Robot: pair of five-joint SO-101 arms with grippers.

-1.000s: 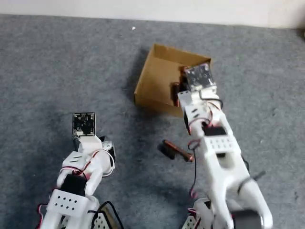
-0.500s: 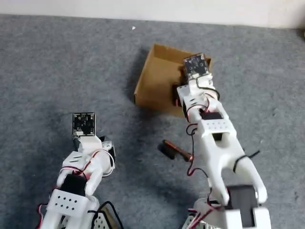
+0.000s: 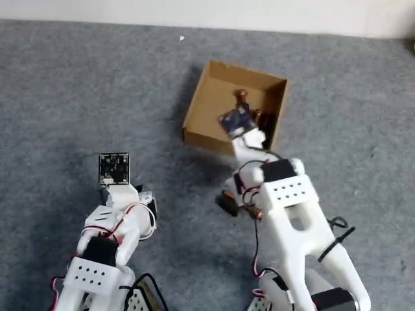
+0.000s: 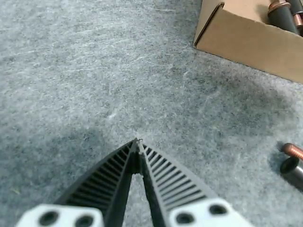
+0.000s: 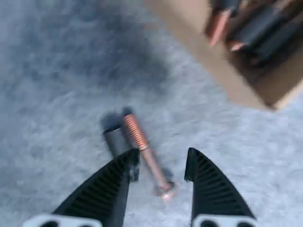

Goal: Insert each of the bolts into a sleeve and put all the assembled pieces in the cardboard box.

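Step in hand, as we read it: fetching the last loose pair. The right gripper (image 5: 162, 158) hangs open at a moderate spread just above the table (image 3: 78, 78), one finger on each side of the copper bolt (image 5: 142, 142). The bolt lies flat, and the black sleeve (image 5: 112, 137) lies just beside its threaded end. We can't tell if the two touch. Neither is assembled yet. Both sit between the right arm's base and the cardboard box (image 3: 214, 97), near the box's front wall. Finished pieces (image 3: 258, 118) already lie inside the box, against its far right side.

The left gripper (image 4: 138, 142) is closed with nothing in it, low over bare table and well apart from the bolt.

Next move probably calls for dropping straight down and closing across the bolt's shank. The sleeve will likely need holding by the left arm for the insertion.

Versus the earlier frames: the right arm was stretched over the box with its gripper inside. It has since pulled back toward the loose bolt, uncovering the pieces in the box. The left arm and the loose pair haven't shifted.
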